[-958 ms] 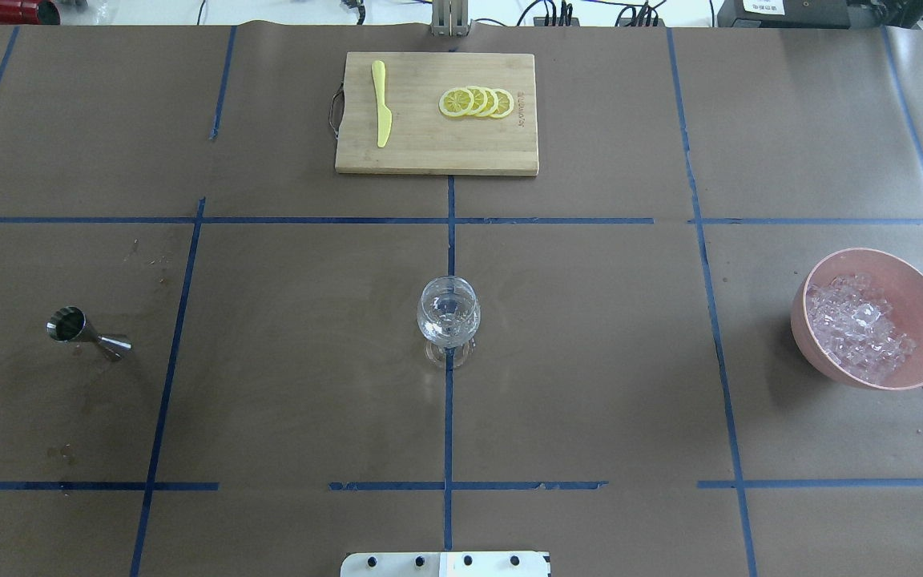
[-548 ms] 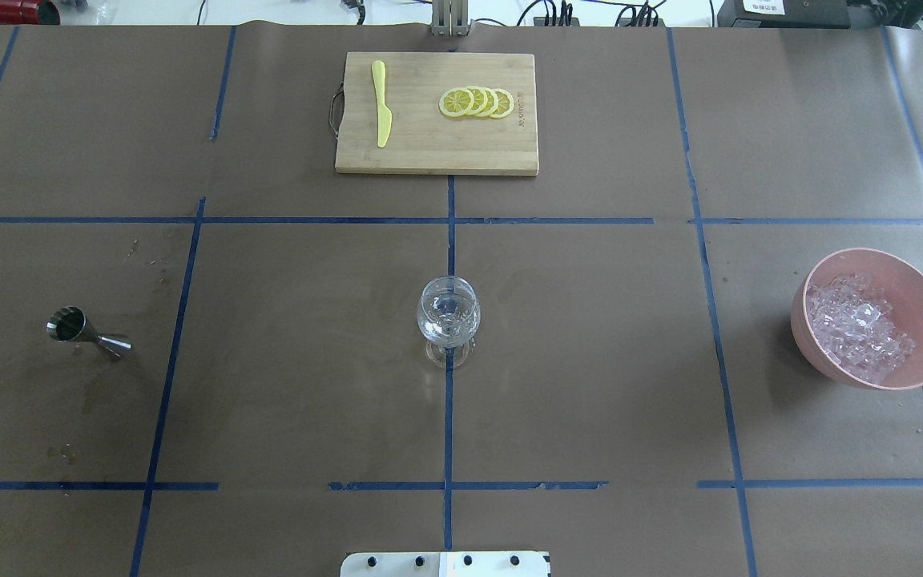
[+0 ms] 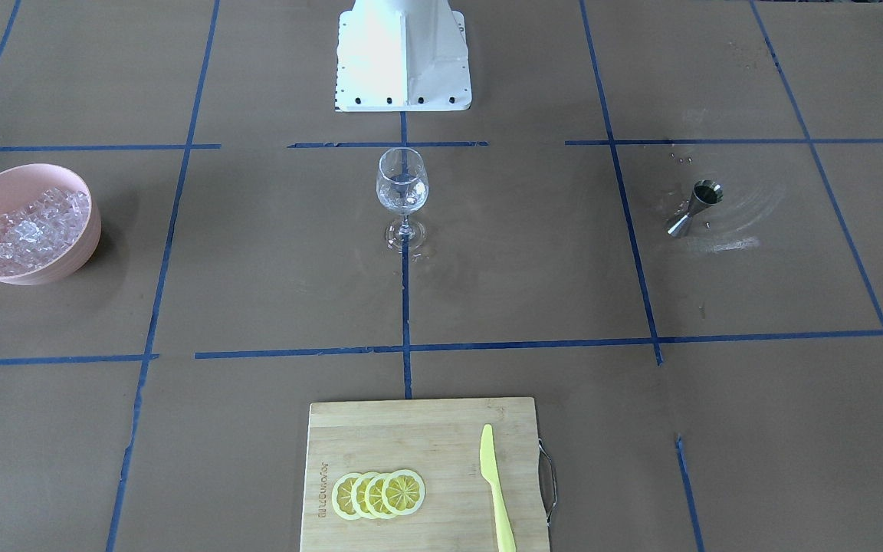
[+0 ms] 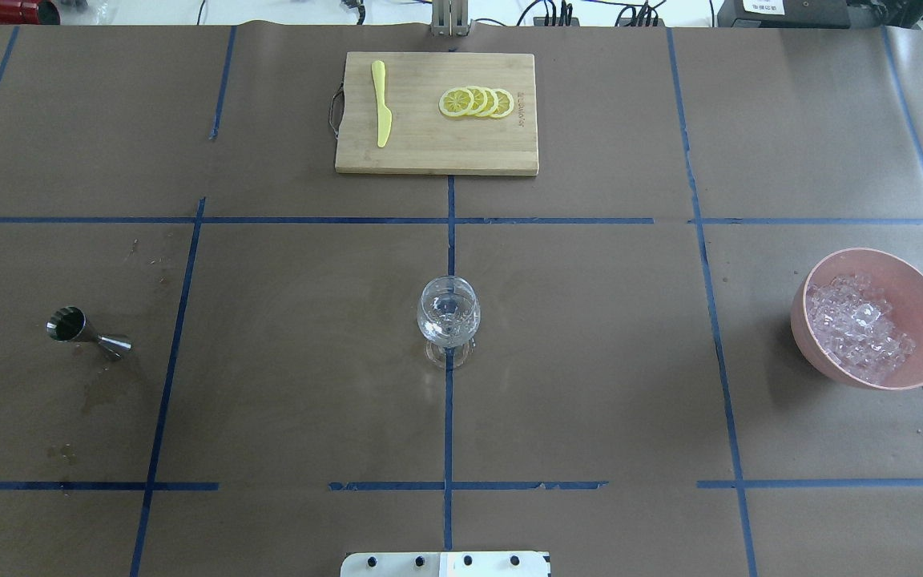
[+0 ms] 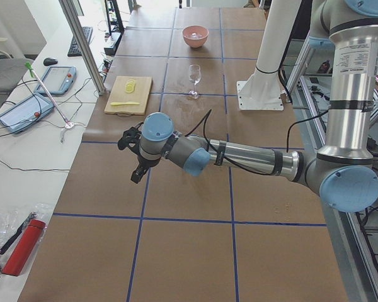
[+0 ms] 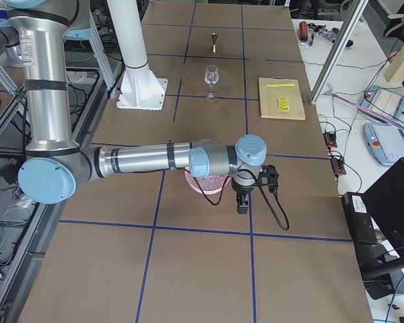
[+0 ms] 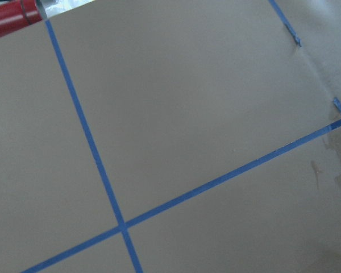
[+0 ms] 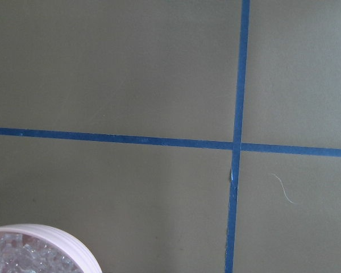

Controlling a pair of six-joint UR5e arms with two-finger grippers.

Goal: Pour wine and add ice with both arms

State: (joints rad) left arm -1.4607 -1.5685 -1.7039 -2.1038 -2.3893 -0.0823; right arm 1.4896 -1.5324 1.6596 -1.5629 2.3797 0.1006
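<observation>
A heap of clear ice cubes [image 4: 858,328] lies in a pink bowl [image 4: 920,304] at the table's right; the ice [image 8: 20,259] also shows at the bottom left of the right wrist view. An upright stemmed wine glass [image 4: 448,314] stands at the centre. A steel jigger [image 4: 83,330] stands at the left. Both arms are out of the overhead and front views. The left gripper [image 5: 130,154] hangs over bare table beyond the jigger side. The right gripper [image 6: 243,202] hangs just beyond the bowl [image 6: 205,186]. I cannot tell whether either is open or shut.
A bamboo cutting board [image 4: 429,152] at the far centre carries several lemon slices [image 4: 477,102] and a yellow knife [image 4: 381,104]. The white pedestal [image 3: 403,57] stands at the robot's edge. A red cylinder [image 5: 22,248] lies beyond the table's far edge, at the left.
</observation>
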